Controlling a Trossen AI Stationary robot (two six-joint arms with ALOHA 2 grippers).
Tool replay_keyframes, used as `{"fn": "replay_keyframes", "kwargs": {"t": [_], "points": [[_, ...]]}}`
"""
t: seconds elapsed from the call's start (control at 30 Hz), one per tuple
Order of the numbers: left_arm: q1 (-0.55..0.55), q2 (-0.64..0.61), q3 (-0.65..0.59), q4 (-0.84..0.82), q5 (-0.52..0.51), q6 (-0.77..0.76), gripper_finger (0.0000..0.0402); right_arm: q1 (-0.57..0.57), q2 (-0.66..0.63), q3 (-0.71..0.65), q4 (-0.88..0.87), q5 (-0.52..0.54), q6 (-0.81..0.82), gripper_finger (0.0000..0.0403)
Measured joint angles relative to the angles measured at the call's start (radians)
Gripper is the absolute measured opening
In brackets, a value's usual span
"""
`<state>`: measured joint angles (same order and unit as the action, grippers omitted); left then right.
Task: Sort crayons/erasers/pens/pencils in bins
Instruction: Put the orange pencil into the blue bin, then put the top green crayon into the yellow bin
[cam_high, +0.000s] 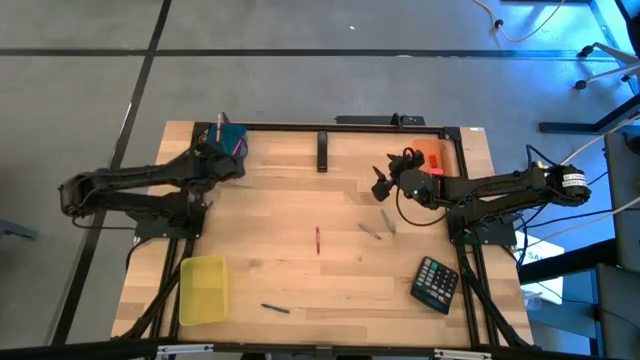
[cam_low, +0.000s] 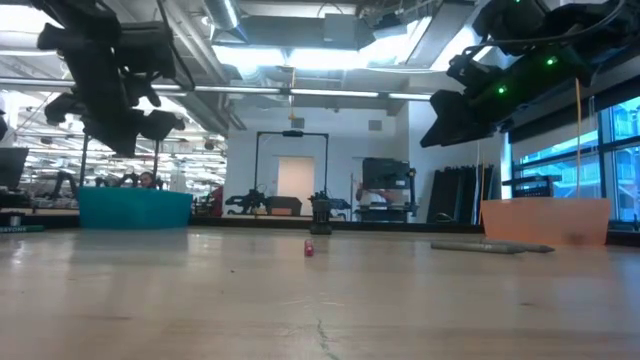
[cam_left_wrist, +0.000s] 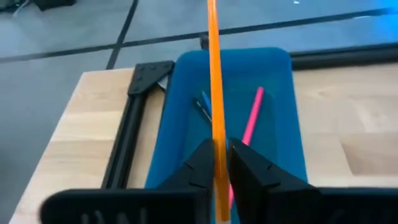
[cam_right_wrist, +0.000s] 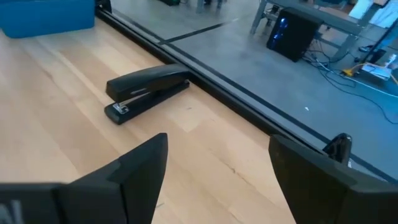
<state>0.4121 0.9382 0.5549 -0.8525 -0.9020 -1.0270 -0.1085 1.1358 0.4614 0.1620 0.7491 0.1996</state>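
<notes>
A wooden counter (cam_high: 300, 270) is carrying the sorting job. The left hand (cam_left_wrist: 221, 163) is gripping an orange pencil (cam_left_wrist: 214, 93) upright over the teal bin (cam_left_wrist: 273, 99), so the drop seems next: lowering, then letting go. The right hand (cam_right_wrist: 217, 168) is hanging released near the orange bin (cam_high: 432, 160).

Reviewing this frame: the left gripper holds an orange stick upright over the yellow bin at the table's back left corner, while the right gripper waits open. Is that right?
Not quite. The bin is wrong: the left wrist view shows the left gripper shut on the orange stick, upright over the teal-blue bin, not the yellow bin, which sits at the front. The rest stands: the right gripper waits open.
</notes>
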Motion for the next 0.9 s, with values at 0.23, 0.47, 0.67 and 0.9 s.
{"fn": "replay_keyframes", "kwargs": {"t": [0.23,0.47,0.67,0.9], "points": [[0.134,0.000,0.000,0.048,0.117,0.095,0.0108,0.000,0.000,0.000,0.016,-0.045,-0.026,0.0281],[0.157,0.000,0.000,0.055,0.292,0.161,0.0132,0.019,0.000,0.000,0.015,-0.047,-0.029,0.0281],[0.081,0.005,0.000,0.049,0.414,0.154,0.0132,0.034,0.000,0.000,0.024,-0.045,-0.038,0.0281],[0.007,0.006,0.001,-0.047,0.462,0.119,0.0129,0.035,0.000,0.000,0.039,-0.064,-0.048,0.0281]]}}
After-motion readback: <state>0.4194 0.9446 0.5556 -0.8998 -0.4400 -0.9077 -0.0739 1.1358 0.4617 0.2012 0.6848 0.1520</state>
